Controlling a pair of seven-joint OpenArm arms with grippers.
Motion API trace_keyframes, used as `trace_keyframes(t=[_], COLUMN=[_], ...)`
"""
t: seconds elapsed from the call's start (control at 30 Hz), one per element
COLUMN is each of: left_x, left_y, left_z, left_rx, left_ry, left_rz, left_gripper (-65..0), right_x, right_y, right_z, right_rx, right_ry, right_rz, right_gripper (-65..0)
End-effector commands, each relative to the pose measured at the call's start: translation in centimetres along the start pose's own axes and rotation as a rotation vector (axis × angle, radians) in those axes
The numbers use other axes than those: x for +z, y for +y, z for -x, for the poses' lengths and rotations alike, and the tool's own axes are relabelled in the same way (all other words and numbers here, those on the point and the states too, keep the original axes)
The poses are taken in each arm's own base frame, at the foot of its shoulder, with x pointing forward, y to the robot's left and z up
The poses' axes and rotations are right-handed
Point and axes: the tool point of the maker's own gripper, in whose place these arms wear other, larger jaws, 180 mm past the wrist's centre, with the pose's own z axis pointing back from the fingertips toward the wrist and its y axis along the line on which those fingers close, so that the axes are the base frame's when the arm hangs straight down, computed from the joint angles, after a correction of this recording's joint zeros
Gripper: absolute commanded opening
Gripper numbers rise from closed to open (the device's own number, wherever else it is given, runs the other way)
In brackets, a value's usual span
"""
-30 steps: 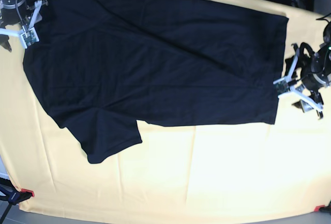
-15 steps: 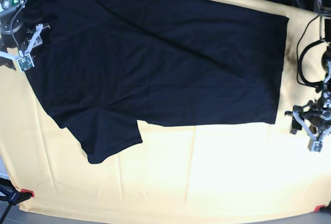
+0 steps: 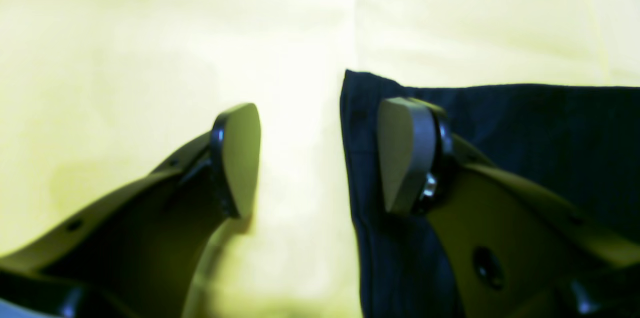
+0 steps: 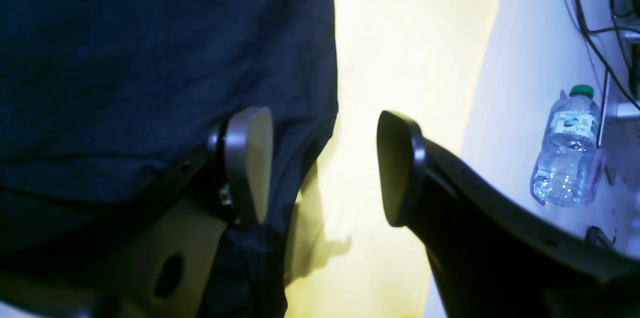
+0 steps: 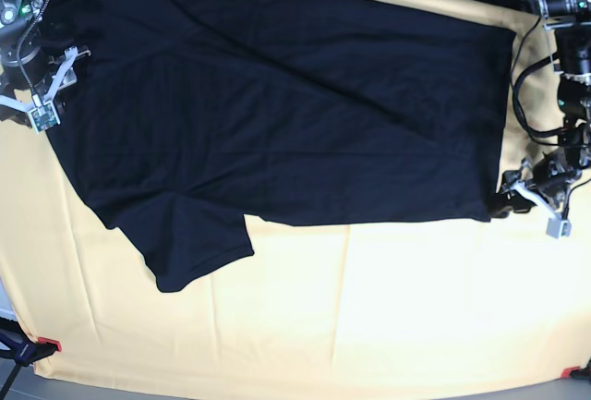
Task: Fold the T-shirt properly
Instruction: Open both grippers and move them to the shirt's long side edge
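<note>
Two hands stand open: left hand (image 3: 318,158) straddling the T-shirt (image 5: 286,104) hem corner, right hand (image 4: 325,168) at its opposite edge. Bottle (image 4: 565,150) label is unreadable; the shirt lies spread across the surface (image 5: 388,308).

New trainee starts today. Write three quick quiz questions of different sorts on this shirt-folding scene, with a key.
1. True or false: the left gripper is shut on the T-shirt.
2. Multiple choice: in the left wrist view, which part of the T-shirt lies between the open jaws? A) the collar B) a corner of its edge C) nothing
3. Fill in: in the right wrist view, a clear water ___ stands beside the yellow cloth.

Key: 1 false, both jaws stand apart; 2 B; 3 bottle.
</note>
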Motion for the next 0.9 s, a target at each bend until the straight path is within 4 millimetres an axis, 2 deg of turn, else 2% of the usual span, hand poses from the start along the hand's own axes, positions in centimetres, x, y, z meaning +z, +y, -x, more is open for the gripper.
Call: trace_keyframes(t=[0.0,0.17,0.33,0.6,0.73,0.87], left_x=[0.3,-1.2,-2.9,-3.0,-2.9,-2.7], left_y=[-0.3,-1.5,-3.4,-3.8,-5.3,-6.4], left_z=[-2.5,-2.5,-1.2,-0.4,0.2,-0.1], left_rx=[-0.026,-0.086,-0.135,-0.114,-0.088,-0.085], left_ry=[-0.061,-0.077,-0.026,0.010,0.040,0.021], left_rz=[0.009,0.004,0.036,0.055,0.138,0.198], left_gripper=[-26.8,-26.8,-26.8,-26.8,-26.8,-26.8], right_x=[0.2,0.2,0.2,0.2,0.2,0.2], right_y=[-0.9,-0.9,-0.9,-0.9,-0.9,-0.9], right_z=[-0.9,-0.9,-0.9,-0.9,-0.9,-0.9], right_rx=[0.014,0.014,0.014,0.014,0.014,0.014], right_ry=[-0.033,-0.033,-0.032,-0.033,-0.033,-0.033], right_rz=[0.026,0.026,0.026,0.026,0.026,0.026], right_gripper=[-29.5,-29.5,-29.5,-29.5,-29.5,-29.5])
